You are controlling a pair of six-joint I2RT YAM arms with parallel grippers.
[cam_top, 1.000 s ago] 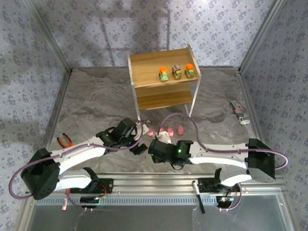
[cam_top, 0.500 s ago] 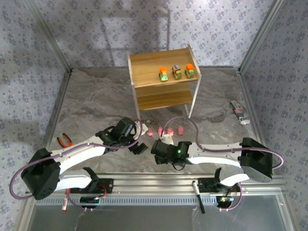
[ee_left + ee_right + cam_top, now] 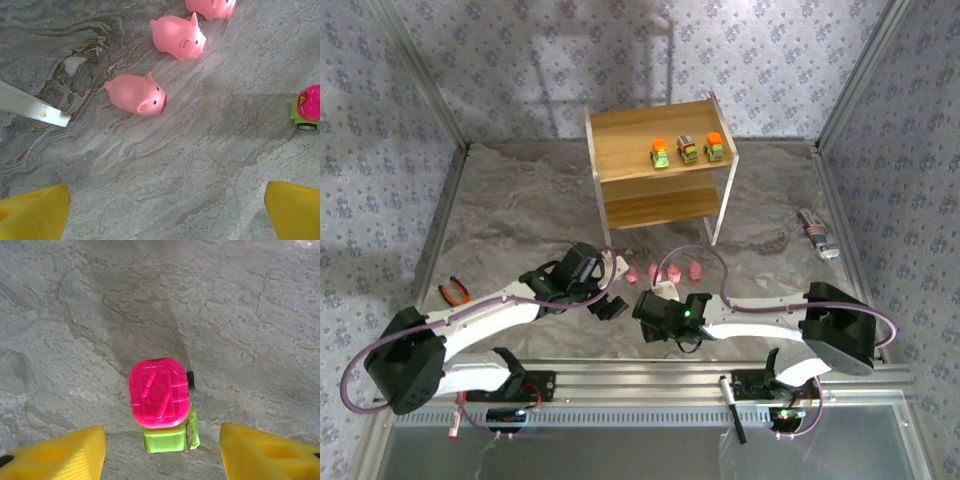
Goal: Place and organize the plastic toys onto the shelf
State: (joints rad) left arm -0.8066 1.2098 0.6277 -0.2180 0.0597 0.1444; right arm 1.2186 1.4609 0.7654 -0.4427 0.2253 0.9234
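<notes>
Three little cars (image 3: pixel 687 149) stand in a row on the top tier of the shelf (image 3: pixel 620 125), which sits by the far edge of the marbled grey table (image 3: pixel 520 210), and pink toy pigs (image 3: pixel 137 94) lie in a line on the table in front of it. Toward the near edge, the right gripper (image 3: pixel 160 460) hangs over a pink-topped green car (image 3: pixel 161 402), its yellow fingers spread wide on either side without touching it. Beside it, the left gripper (image 3: pixel 162 212) is also spread wide and empty, above bare table just short of the pigs.

The marbled table (image 3: pixel 520 210) carries the shelf (image 3: pixel 620 130), seemingly four pink pigs (image 3: pixel 137 94), one car (image 3: pixel 160 410) and pliers (image 3: pixel 455 292).
</notes>
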